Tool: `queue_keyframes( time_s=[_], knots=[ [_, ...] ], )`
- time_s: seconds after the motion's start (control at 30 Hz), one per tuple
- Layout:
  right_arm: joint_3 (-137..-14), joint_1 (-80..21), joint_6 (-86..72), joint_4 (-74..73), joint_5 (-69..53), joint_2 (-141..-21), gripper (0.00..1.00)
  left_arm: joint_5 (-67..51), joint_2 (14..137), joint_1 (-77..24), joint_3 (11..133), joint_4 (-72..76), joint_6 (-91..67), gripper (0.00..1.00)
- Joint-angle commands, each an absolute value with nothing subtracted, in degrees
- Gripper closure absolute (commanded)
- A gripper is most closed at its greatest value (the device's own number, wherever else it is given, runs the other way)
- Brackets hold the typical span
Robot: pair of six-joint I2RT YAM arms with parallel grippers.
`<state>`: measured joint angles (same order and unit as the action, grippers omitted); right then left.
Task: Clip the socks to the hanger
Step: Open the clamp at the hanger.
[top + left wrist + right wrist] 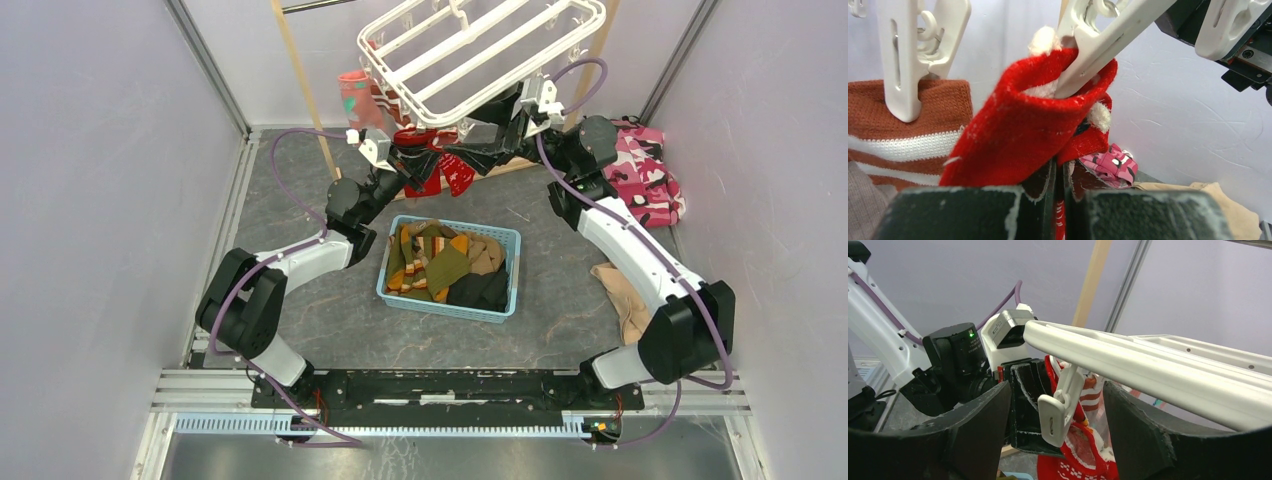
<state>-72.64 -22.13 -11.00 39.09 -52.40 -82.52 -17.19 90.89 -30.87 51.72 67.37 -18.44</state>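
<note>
One red sock (1018, 135) stands cuff-up above the left pincer (1060, 176) pinching it. Right pincer (1058, 399), spread, straddles the clip (1052, 419) at the hanger's near edge.

Where I work: pale lilac walls (90, 200) close round three sides of a dark, mottled grey floor (335, 322) under even light. Aluminium posts (210, 70) stand in the back corners, and a light wooden stand (300, 85) rises against the back wall.
</note>
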Motion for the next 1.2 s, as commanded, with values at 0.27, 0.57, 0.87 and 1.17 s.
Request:
queue_keyframes(
  time_s=[0.27,0.57,0.87,1.17],
  knots=[
    [-76.52,-22.34,-16.37,45.79,-53.09,-85.08,0.17,-18.44,88.68,-30.54,52.82,68.55,-19.16,0.98],
    [-75.74,-22.8,-23.05,53.7,-53.61,-86.25,0.2,-18.35,88.69,-30.6,52.82,68.04,-18.99,0.98],
    [-75.28,-22.85,-26.3,57.0,-54.05,-86.44,0.27,-18.36,88.51,-30.59,53.0,67.77,-18.9,0.98],
    [-75.89,-22.81,-27.1,57.06,-54.18,-86.87,0.38,-18.2,88.1,-30.59,52.93,67.42,-18.62,0.98]
  ],
)
